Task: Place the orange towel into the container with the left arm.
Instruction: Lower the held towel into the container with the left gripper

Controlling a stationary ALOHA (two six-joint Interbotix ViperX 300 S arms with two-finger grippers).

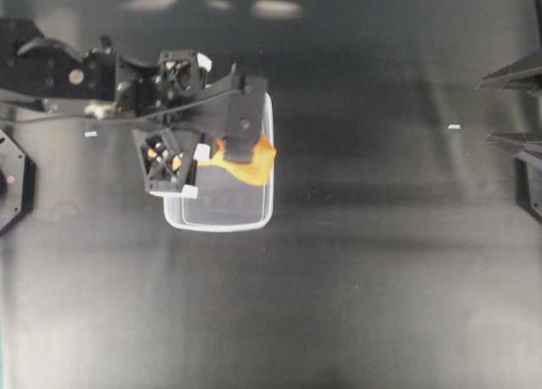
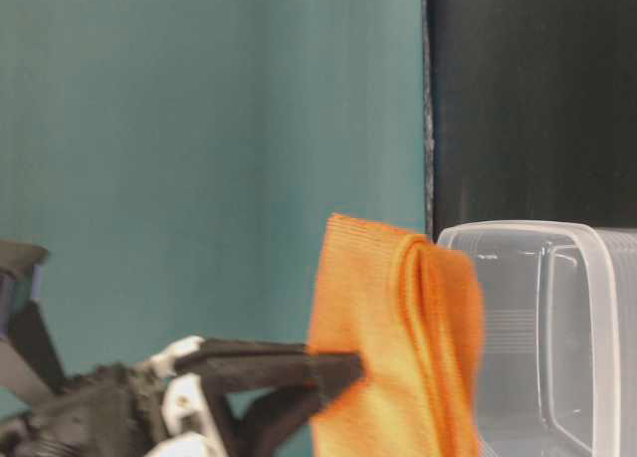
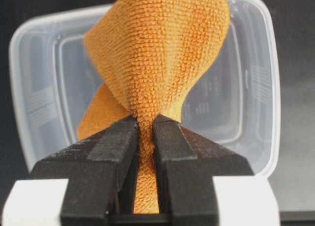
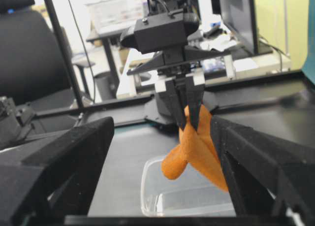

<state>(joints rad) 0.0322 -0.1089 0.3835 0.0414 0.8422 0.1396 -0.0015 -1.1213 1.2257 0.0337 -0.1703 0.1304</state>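
Left wrist view: the orange towel (image 3: pixel 157 73) is pinched between the closed jaws of the left pincer (image 3: pixel 145 132) and is held above the container (image 3: pixel 256 63), not touching its floor. The container is placed on the dark tabletop (image 1: pixel 381 279). The right pincer (image 4: pixel 162 172) is seen spread wide, well apart from the container.

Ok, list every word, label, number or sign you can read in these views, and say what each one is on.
No text is readable anywhere.
The container has embossed marks moulded into its base, too faint to read.
The white tabs on the left gripper are blank.
The orange towel carries no label.
Background shelf items in the right wrist view: blurred.
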